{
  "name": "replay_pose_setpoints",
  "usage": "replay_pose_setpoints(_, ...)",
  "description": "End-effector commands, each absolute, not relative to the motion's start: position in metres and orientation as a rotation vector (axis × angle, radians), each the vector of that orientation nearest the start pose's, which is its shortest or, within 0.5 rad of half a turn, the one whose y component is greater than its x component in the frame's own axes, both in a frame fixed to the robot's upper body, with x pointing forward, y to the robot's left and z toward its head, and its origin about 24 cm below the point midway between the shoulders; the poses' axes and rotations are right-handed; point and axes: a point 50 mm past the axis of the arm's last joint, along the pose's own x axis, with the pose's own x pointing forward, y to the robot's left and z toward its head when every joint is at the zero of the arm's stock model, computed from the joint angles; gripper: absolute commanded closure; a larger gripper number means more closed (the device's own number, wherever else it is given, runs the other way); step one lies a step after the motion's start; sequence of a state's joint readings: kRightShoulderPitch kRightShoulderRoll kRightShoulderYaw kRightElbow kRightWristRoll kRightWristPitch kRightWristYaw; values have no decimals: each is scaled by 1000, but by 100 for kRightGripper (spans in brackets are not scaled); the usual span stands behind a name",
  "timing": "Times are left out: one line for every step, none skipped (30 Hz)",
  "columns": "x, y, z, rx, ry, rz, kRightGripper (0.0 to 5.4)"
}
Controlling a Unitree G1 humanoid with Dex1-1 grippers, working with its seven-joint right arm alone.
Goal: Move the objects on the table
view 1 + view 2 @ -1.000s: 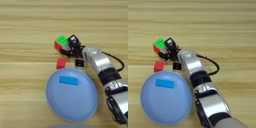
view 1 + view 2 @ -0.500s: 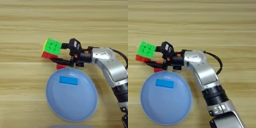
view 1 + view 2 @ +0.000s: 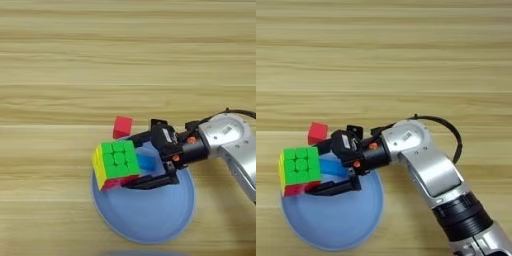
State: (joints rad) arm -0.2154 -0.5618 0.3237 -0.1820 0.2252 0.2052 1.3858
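Green on its upper face, yellow on the left side and red along the bottom edge, 3x3 puzzle cube (image 3: 115,163) hangs in the left eye view over the left rim of the large round blue plate (image 3: 150,220), tilted. Gripped there by the right gripper (image 3: 131,165): one black finger runs along behind the cube's upper right corner, the other lies under its red lower edge, both pressed against it. Silver forearm (image 3: 231,145) enters from the right edge, with a black cable looping over it. Small plain red cube (image 3: 122,126) sits on the light wooden table (image 3: 125,55) just beyond the plate's far rim, close above the puzzle cube and apart from it. Flat blue rectangular block (image 3: 146,162) lies in the plate, mostly hidden, only a brighter blue patch showing between the cube and the fingers.

Seen from the right eye view, same arrangement shifted left. Puzzle cube (image 3: 300,170) overhangs the plate's (image 3: 351,225) left edge, clamped between the two black fingers of the gripper (image 3: 318,167). Blue block (image 3: 332,166) shows as a slanted strip just right of the cube. Red cube (image 3: 317,133) rests on the table (image 3: 386,50) above the plate. Small black-and-white square piece (image 3: 354,132) peeks out on the wood just behind the gripper's wrist. Forearm (image 3: 426,165) runs down to the lower right corner.
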Motion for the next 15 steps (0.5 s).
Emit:
replay_pose_setpoints(230, -132, 89, -497, 205, 1667, 207)
replay_pose_setpoints(231, -133, 86, -503, 216, 1661, 207)
replay_pose_setpoints(231, -134, 83, -505, 225, 1656, 207)
replay_pose_setpoints(232, -135, 81, -508, 233, 1653, 207)
replay_pose_setpoints(232, -135, 80, -511, 238, 1651, 207)
replay_pose_setpoints(232, -136, 78, -516, 244, 1648, 207)
replay_pose_setpoints(232, -136, 76, -518, 250, 1646, 207)
replay_pose_setpoints(232, -136, 74, -516, 256, 1645, 207)
replay_pose_setpoints(232, -136, 72, -513, 267, 1644, 207)
replay_pose_setpoints(232, -136, 69, -513, 277, 1644, 207)
replay_pose_setpoints(231, -136, 67, -512, 284, 1647, 207)
replay_pose_setpoints(230, -136, 65, -510, 289, 1651, 207)
replay_pose_setpoints(229, -135, 64, -510, 291, 1654, 207)
replay_pose_setpoints(229, -135, 63, -508, 291, 1651, 207)
replay_pose_setpoints(229, -134, 64, -504, 289, 1648, 189)
